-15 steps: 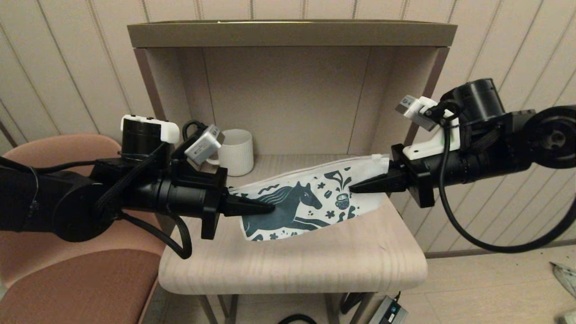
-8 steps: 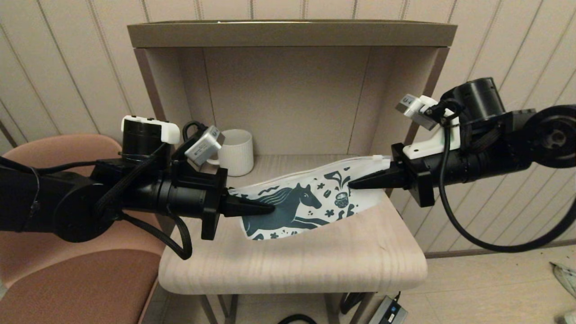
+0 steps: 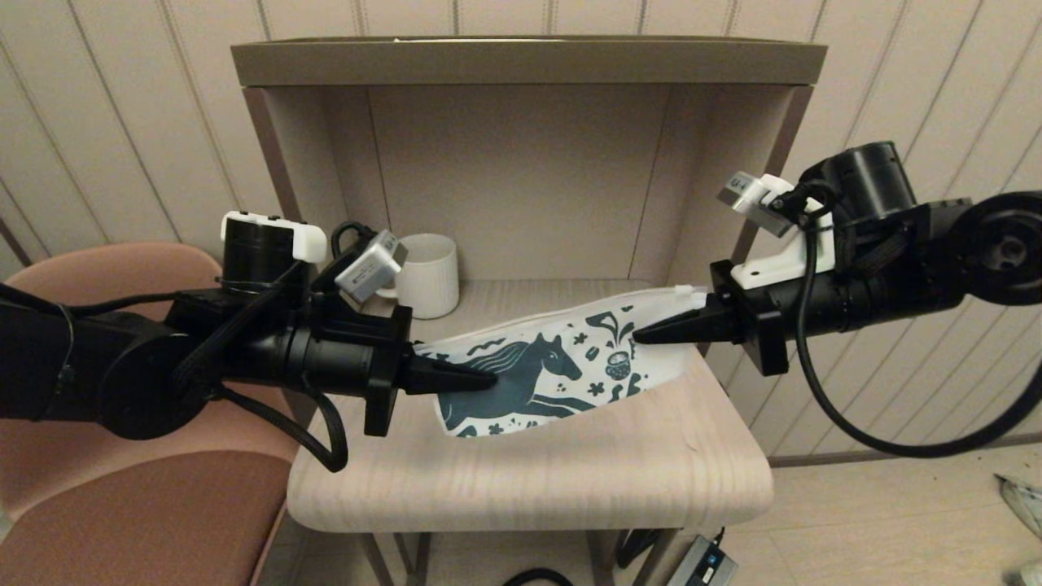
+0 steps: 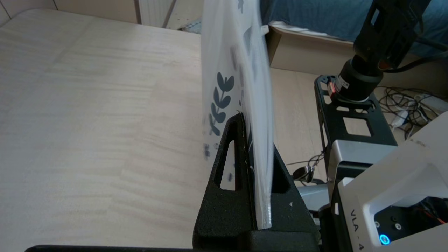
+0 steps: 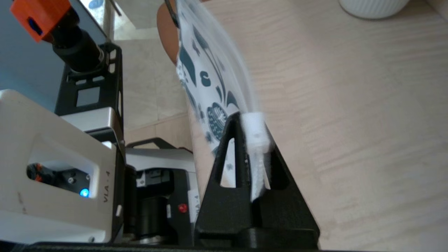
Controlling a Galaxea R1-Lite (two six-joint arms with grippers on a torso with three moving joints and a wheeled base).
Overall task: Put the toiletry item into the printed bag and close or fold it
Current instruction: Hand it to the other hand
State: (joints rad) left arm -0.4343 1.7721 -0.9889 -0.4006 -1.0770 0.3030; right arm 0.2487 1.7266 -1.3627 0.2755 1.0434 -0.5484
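Observation:
The printed bag (image 3: 562, 358), white with a dark teal horse, hangs stretched above the table (image 3: 529, 480) between my two grippers. My left gripper (image 3: 491, 378) is shut on the bag's left end. In the left wrist view the left gripper (image 4: 257, 133) pinches the bag (image 4: 238, 52) edge-on. My right gripper (image 3: 637, 335) is shut on the bag's right end. In the right wrist view the right gripper (image 5: 252, 129) clamps a white tab at the end of the bag (image 5: 199, 70). The toiletry item is out of view.
A white ribbed mug (image 3: 427, 273) stands at the back left of the table, and shows as the mug (image 5: 371, 5) in the right wrist view. Niche walls rise behind and beside the table. A pink chair (image 3: 122, 505) is at the left.
My right gripper's jaws have closed onto the bag's right end. The bag has shifted only slightly. The left gripper has kept its hold without moving.

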